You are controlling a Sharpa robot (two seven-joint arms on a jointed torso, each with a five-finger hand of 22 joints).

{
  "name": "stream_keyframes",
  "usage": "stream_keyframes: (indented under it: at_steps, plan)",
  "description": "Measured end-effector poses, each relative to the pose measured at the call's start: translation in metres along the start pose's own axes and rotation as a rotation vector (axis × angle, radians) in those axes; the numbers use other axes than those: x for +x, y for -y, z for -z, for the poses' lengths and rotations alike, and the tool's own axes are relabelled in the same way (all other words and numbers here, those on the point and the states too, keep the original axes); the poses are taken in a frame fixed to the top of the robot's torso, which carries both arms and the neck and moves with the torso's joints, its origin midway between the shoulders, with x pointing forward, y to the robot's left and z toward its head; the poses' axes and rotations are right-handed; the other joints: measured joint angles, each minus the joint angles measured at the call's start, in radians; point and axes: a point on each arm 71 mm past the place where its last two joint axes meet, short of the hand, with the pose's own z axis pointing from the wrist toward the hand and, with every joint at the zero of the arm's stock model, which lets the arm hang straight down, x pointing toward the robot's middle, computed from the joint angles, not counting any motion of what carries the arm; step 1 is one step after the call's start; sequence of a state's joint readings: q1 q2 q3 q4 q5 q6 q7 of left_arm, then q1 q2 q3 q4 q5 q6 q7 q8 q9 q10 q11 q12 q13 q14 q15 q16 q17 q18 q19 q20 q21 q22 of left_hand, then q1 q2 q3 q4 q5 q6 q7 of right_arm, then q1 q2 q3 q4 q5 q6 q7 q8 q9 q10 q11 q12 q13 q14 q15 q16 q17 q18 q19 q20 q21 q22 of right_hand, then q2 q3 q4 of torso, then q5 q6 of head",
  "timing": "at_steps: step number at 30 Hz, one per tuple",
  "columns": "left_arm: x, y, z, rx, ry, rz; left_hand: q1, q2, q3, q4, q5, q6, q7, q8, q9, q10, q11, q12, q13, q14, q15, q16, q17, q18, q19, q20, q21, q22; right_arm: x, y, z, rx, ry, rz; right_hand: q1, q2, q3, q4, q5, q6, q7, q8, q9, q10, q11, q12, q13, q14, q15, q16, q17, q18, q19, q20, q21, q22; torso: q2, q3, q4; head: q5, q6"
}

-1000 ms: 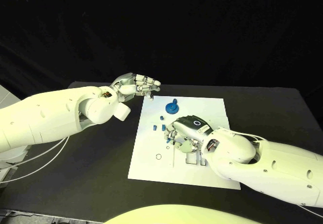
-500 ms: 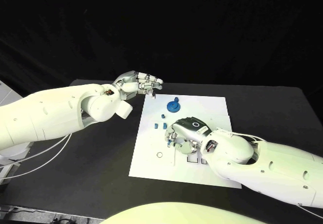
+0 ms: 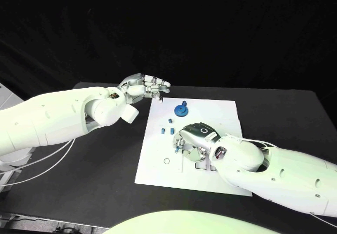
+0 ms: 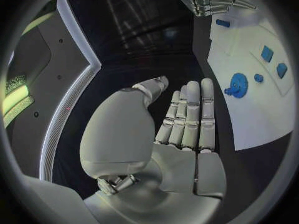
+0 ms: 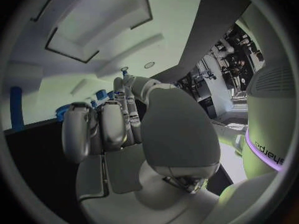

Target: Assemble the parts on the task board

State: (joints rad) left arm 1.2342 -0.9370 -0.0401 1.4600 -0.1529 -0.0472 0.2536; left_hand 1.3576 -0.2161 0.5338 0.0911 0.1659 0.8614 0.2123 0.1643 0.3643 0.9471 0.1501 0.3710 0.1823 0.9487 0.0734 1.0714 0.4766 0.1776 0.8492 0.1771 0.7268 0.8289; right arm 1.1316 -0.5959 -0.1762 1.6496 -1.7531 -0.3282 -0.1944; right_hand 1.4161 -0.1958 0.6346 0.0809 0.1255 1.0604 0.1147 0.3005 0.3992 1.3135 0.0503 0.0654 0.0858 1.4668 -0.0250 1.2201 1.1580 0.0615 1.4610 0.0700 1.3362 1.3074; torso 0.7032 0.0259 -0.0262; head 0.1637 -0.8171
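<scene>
I judge it early: blue parts point(image 3: 168, 130) and the blue gear point(image 3: 180, 111) lie loose on the board point(image 3: 158, 173), my right hand point(image 3: 188, 143) works low over them, grip unclear, left hand point(image 3: 146, 88) hovers empty, fingers straight.

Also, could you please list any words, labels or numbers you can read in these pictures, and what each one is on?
"adeya" or similar, partly legible: on the robot's white body at the rim of the right wrist view.
Task board: outlines printed on it, but no readable text.
Blue gear: no marking visible.
</scene>
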Motion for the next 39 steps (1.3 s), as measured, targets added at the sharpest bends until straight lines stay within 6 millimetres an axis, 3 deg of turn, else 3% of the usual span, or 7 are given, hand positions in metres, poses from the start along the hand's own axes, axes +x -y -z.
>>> stream_keyframes:
  at_steps: [39]
  plan:
    - [0.0003, -0.0002, 0.0004, -0.004, -0.008, 0.004, 0.000, 0.000, 0.000, 0.000, 0.000, 0.000, 0.000, 0.000, 0.000, 0.000, 0.000, 0.000, 0.000, 0.000, 0.000, 0.000, 0.000, 0.000, 0.000, 0.000, -0.005, -0.002, 0.0088, -0.0053, -0.0062, -0.010, -0.042, 0.045, 0.003, 0.000, -0.001, -0.010, 0.002, 0.001, 0.003, 0.000, 0.001, 0.000, 0.004, -0.004, 0.002, 0.000, 0.000, 0.000, -0.002, 0.000, 0.000, 0.000, 0.000, 0.000, 0.000, -0.0006, 0.0009, 0.001, -0.005]
